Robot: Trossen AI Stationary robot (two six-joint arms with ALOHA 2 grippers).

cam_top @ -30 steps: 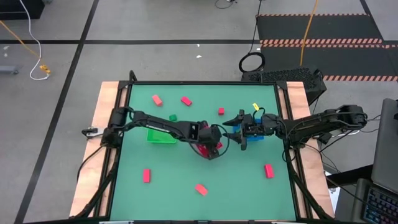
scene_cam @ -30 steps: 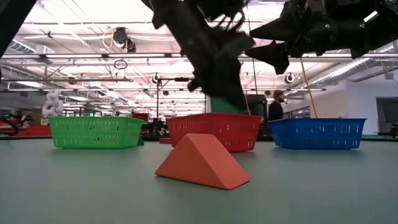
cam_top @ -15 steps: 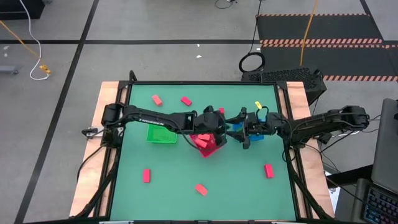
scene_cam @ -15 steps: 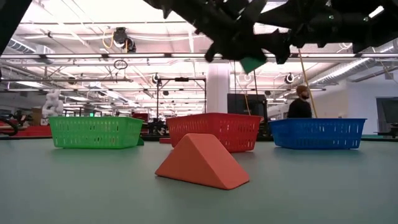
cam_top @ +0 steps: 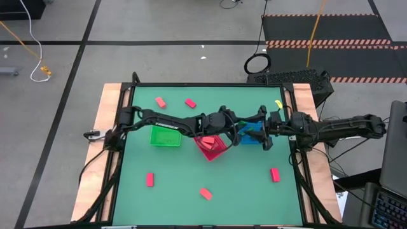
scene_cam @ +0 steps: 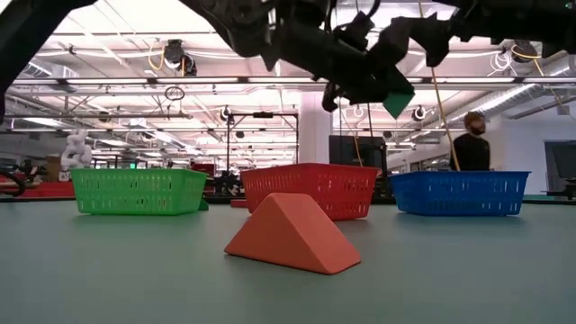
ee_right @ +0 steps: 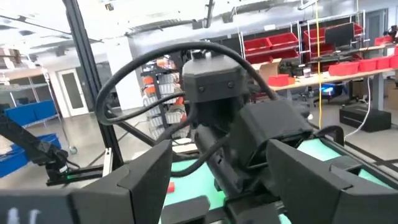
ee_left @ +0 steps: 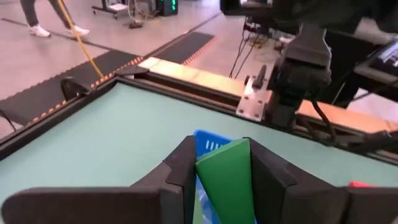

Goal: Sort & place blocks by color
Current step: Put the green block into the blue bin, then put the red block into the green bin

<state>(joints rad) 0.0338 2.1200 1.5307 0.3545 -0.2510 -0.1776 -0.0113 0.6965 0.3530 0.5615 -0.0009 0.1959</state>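
Table [cam_top: 143, 191]: I am looking down on a green mat with three mesh baskets in a row across the middle: green basket [cam_top: 165, 137], red basket [cam_top: 211, 145], blue basket [cam_top: 252, 135].
Left arm: I am reaching it across over the red basket toward the blue one; the left gripper [ee_left: 225, 163] is pinching a green wedge block [ee_left: 226, 182] between narrow fingers, raised above the baskets.
Right arm: I am parking the right gripper [ee_right: 219, 163] close beside the left one, fingers partly open and holding nothing.
Loose blocks: red ones are lying scattered on the mat, among them a salmon wedge [scene_cam: 292, 234] near the front.
Handling: I am judging the wedge light, rigid and smooth; the sloped face could slip, so gripping its flat parallel sides seems safest.
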